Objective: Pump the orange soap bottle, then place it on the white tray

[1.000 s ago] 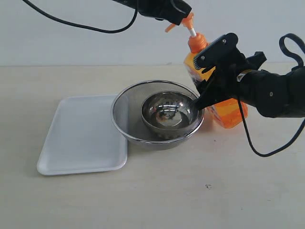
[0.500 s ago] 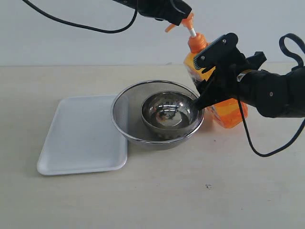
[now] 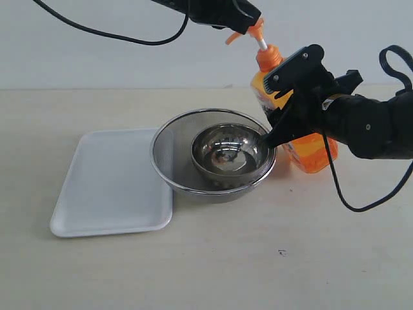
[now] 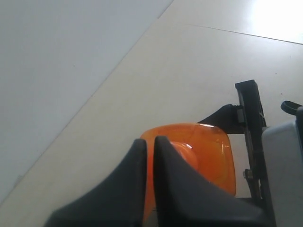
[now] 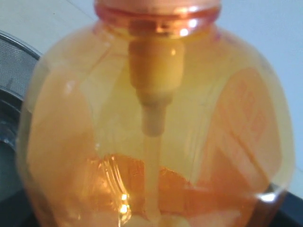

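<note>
At the beige table, the bottle leans just beside the strainer, its body clamped by the right gripper. The left gripper, fingers together, sits on the pump. A skewed push could slide off or twist the bottle loose, short of the tray.

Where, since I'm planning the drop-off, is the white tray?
In the exterior view the white tray lies at the left of the table, its right edge beside the mesh strainer holding a steel bowl.
</note>
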### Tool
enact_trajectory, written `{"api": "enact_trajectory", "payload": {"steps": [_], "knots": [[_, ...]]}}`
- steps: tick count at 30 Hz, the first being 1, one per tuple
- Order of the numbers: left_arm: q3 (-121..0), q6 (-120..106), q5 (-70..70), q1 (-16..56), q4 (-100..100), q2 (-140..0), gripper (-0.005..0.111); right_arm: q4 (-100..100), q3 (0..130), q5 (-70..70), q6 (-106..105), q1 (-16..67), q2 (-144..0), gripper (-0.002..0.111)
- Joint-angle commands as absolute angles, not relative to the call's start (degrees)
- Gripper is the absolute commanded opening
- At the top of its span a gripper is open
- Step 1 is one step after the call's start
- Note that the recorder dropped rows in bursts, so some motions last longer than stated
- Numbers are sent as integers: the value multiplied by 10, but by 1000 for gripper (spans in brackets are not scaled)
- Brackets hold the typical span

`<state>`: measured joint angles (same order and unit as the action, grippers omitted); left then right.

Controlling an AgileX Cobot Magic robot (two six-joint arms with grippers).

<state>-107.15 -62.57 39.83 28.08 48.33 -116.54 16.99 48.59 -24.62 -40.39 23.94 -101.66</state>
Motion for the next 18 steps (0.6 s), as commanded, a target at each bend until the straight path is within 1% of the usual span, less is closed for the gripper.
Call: {"api": "enact_trajectory", "payload": {"steps": [1,12,18], "knots": [[-1060,-617,452,294,452,-1188,5,161,491,-257,-399,240,-1013,0],[-1059,-613,467,294,452,-1209,5,161,491,-257,-399,240,-1012,0],[-1059,-613,464,312,430,-1215,5,161,491,-257,-399,240,-1012,0]]}}
